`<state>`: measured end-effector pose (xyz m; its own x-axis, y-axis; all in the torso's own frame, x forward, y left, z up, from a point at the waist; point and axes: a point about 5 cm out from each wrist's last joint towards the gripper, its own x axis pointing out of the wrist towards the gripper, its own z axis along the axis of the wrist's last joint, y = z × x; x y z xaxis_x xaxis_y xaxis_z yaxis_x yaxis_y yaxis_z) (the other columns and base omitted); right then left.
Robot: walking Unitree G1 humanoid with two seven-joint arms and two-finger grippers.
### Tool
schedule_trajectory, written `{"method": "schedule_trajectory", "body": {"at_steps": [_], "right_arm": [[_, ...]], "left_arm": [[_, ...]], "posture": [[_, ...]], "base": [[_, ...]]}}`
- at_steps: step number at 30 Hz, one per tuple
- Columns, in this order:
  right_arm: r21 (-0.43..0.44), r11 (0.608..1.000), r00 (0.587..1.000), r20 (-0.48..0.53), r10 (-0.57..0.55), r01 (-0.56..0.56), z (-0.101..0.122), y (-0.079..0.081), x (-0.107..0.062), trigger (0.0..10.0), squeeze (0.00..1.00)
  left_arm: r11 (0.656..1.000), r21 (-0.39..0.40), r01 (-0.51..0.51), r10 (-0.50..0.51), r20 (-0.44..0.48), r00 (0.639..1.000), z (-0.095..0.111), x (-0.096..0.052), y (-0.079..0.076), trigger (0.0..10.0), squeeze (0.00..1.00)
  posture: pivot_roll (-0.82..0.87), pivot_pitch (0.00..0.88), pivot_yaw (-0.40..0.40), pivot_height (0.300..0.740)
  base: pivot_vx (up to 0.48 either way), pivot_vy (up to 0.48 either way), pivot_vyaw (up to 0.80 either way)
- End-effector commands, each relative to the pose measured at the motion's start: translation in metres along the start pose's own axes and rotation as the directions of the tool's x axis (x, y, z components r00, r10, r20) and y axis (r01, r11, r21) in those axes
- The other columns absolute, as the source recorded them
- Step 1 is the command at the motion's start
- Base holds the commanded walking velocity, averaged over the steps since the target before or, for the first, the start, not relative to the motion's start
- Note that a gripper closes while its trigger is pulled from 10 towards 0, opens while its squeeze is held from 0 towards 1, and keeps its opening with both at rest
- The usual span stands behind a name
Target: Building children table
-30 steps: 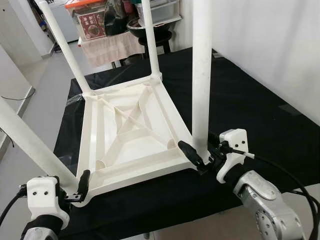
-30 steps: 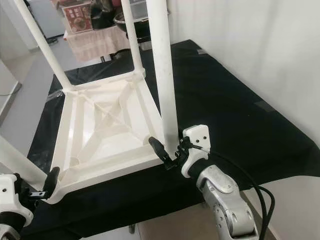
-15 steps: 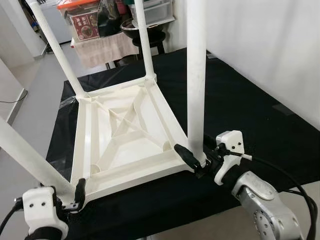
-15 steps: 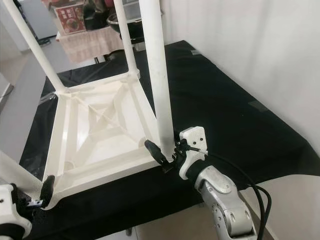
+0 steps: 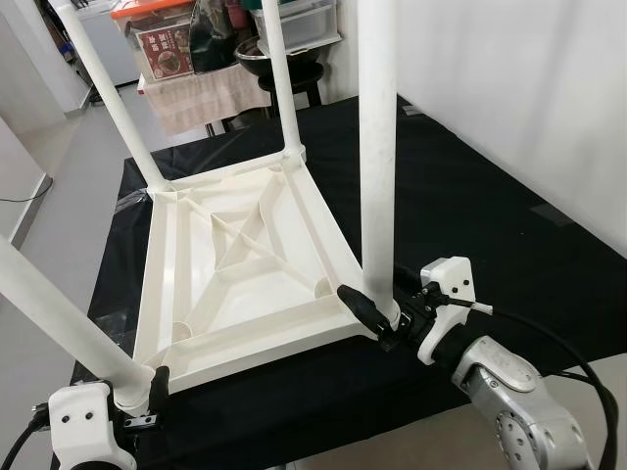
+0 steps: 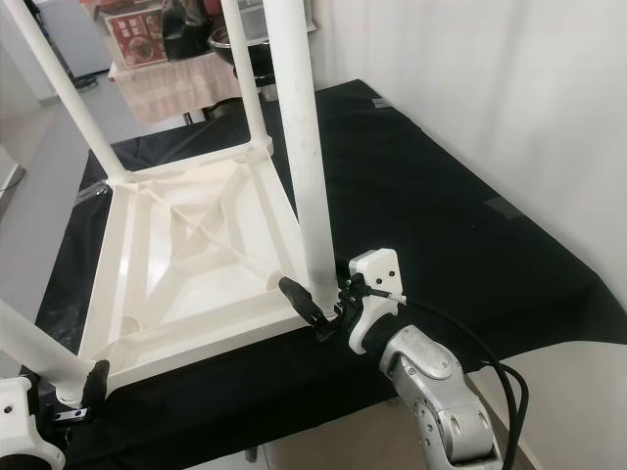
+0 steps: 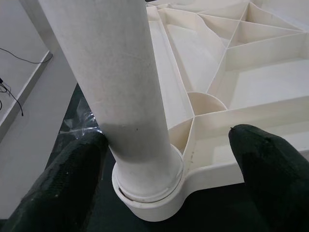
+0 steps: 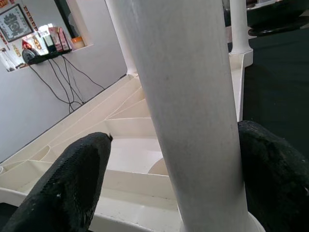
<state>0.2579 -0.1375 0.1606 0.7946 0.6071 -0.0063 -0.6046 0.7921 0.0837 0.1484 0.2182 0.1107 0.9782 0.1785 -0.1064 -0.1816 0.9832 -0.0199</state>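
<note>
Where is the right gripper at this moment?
The right gripper sits at the near right corner of the upturned white table, its fingers around the foot of that corner's leg.

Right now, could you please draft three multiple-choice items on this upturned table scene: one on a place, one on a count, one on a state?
1. Where is the right gripper?
A. At the base of the near right leg
B. On the far edge of the black cloth
C. Inside the middle of the table's underside

2. How many legs stand up from the white table?
A. Two
B. Three
C. Four

3. How do the left gripper's fingers stand?
A. Shut flat, holding nothing
B. Spread to either side of the near left leg
C. Gripping a screwdriver

Answers: 1 A, since the head views show its black fingers flanking that leg's foot at the corner; 2 C, one leg rises at each corner; 3 B, the left wrist view shows a finger on each side of the leg at its socket.
</note>
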Motion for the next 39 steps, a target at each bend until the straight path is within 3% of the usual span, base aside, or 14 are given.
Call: {"method": "schedule_trajectory", "body": {"at_steps": [1,15,33,39], "right_arm": [[0.075,0.991,0.991,-0.069,0.117,-0.112,-0.018,0.02,0.008,10.0,0.0],[0.08,0.99,0.99,-0.071,0.12,-0.114,-0.018,0.02,0.009,10.0,0.0],[0.079,0.989,0.988,-0.077,0.134,-0.128,-0.017,0.02,0.01,10.0,0.0],[0.075,0.988,0.987,-0.081,0.139,-0.133,-0.017,0.02,0.01,10.0,0.0]], "left_arm": [[1.0,-0.02,0.009,-0.009,-0.016,1.0,-0.004,0.0,0.0,10.0,0.0],[1.0,-0.019,0.0,-0.001,-0.046,0.999,-0.012,0.0,0.006,10.0,0.0],[0.992,0.026,-0.123,0.123,-0.006,0.992,-0.007,0.007,0.024,10.0,0.0],[0.992,0.029,-0.12,0.12,0.004,0.993,-0.005,0.008,0.024,10.0,0.0]], "posture": [[-0.05,0.092,0.115,0.74],[-0.04,0.095,0.115,0.74],[-0.04,0.098,0.11,0.74],[-0.04,0.103,0.106,0.74]], "base": [[0.0,0.0,0.0],[0.0,0.0,0.0],[0.0,0.0,0.0],[0.0,0.0,0.0]]}}
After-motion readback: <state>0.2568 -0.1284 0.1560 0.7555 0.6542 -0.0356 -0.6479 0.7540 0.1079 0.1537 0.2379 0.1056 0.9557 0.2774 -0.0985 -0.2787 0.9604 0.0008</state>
